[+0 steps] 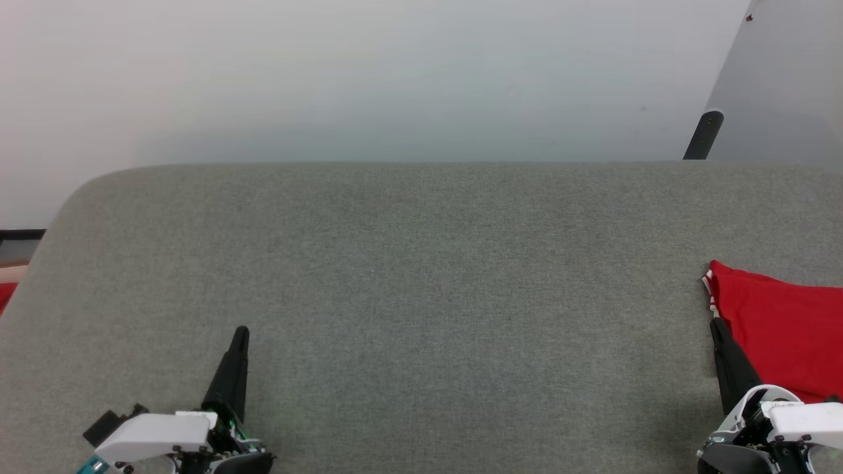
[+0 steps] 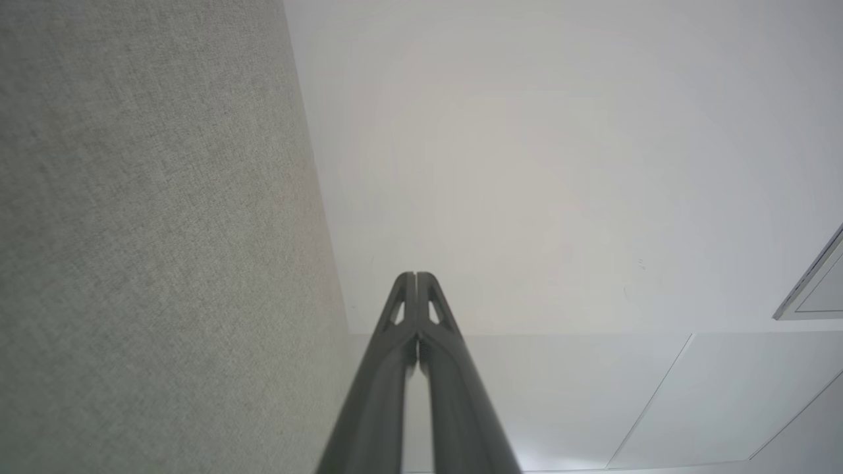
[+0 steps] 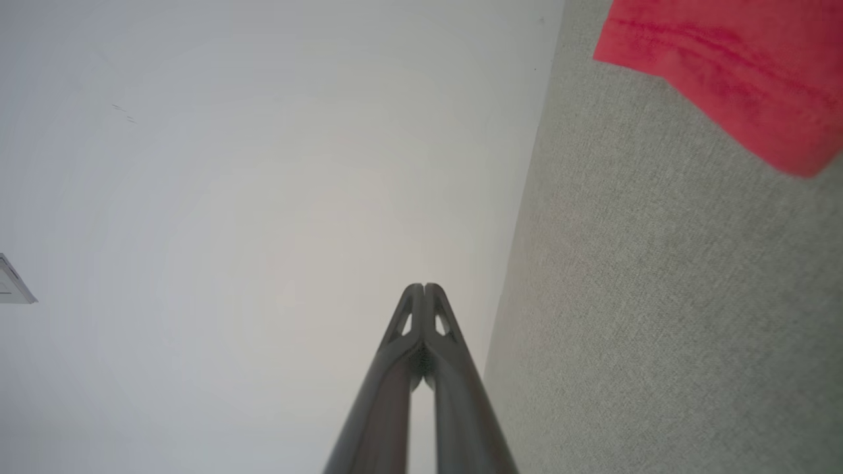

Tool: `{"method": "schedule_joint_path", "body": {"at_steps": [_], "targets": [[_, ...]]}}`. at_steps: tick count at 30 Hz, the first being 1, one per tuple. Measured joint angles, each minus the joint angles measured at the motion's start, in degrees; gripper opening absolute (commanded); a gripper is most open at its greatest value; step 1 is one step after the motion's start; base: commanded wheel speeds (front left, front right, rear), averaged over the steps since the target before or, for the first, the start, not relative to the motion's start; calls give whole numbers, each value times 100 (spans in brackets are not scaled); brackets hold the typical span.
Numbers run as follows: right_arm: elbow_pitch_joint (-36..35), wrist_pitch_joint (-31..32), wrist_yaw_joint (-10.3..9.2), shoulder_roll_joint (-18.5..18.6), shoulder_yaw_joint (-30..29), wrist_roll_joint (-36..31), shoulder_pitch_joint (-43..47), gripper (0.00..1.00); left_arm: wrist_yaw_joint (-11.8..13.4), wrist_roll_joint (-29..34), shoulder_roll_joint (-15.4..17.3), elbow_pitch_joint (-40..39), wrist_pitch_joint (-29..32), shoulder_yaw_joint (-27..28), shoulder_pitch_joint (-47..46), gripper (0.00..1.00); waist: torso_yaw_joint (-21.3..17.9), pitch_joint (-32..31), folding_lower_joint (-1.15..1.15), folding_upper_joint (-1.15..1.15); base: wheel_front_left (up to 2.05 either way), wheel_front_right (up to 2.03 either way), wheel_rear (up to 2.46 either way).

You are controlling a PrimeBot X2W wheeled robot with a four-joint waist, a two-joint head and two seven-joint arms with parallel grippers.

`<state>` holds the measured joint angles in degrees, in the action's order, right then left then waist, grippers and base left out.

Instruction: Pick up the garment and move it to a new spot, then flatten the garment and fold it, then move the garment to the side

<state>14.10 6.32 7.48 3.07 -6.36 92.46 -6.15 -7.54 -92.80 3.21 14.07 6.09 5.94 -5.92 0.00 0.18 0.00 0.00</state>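
Observation:
The garment [image 1: 780, 326] is a red shirt lying at the far right of the grey fabric table [image 1: 421, 283], running out of the head view; a bit of red-and-white striped trim shows at its left corner. My right gripper [image 1: 716, 324] is shut and empty at the lower right, its tip right beside the garment's left edge. The right wrist view has the shut fingers [image 3: 425, 289] in the air with a red corner of the garment [image 3: 731, 72] on the grey cloth at the upper right. My left gripper [image 1: 241, 331] is shut and empty at the lower left, its fingers [image 2: 416, 276] pressed together.
A pale wall rises behind the table's far edge. A dark pole [image 1: 703, 135] leans against a grey panel at the back right. The table's rounded left corner [image 1: 79, 191] drops off to a floor strip with something red [image 1: 5, 293].

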Motion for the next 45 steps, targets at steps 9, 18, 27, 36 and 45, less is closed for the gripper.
{"method": "schedule_joint_path", "body": {"at_steps": [9,18,27,36,45], "targets": [[1,0,0,0,-2,0,-2,0,0,0,-1,0,2,8,-1,0,0,0,0,0,0,0,0],[1,1,0,-1,-5,-1,-2,0,0,1,-5,0,20,13,-1,0,0,0,0,0,0,0,0],[1,1,0,-2,-8,-1,-2,0,0,3,-10,0,20,20,-1,0,0,0,0,0,0,0,0],[1,1,0,-2,-10,-1,-2,0,0,8,-15,0,26,23,-2,0,0,0,0,0,0,0,0],[1,9,0,-3,-11,-1,-2,0,0,9,-18,0,27,27,-2,0,0,0,0,0,0,0,0]]}}
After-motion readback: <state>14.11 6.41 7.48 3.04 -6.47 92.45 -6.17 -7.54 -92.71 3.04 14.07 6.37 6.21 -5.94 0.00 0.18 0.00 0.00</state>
